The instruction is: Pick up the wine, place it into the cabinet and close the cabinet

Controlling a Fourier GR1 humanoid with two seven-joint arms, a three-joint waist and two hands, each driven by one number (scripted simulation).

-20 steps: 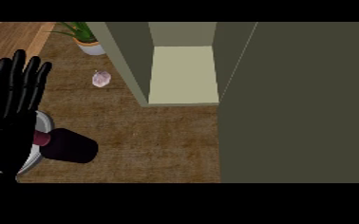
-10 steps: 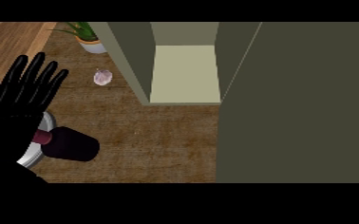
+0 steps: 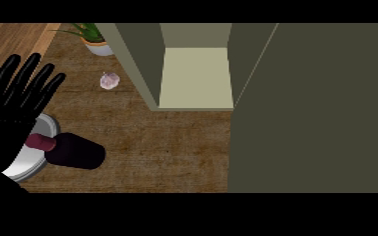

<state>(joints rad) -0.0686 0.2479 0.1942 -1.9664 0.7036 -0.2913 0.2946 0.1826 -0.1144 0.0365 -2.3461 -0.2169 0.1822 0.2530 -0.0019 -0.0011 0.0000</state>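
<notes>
Dim, even light (palest inside the cabinet (image 3: 196,77))

Wine (image 3: 77,151) beside plate (image 3: 49,123) at left, cabinet (image 3: 196,78) to right, plant (image 3: 91,34) behind

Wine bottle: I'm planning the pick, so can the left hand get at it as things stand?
Probably yes. The left hand is open at the view's left edge, just above the bottle, whose neck overlaps the plate. Nothing lies between them, and the cabinet stands off to the right.
</notes>
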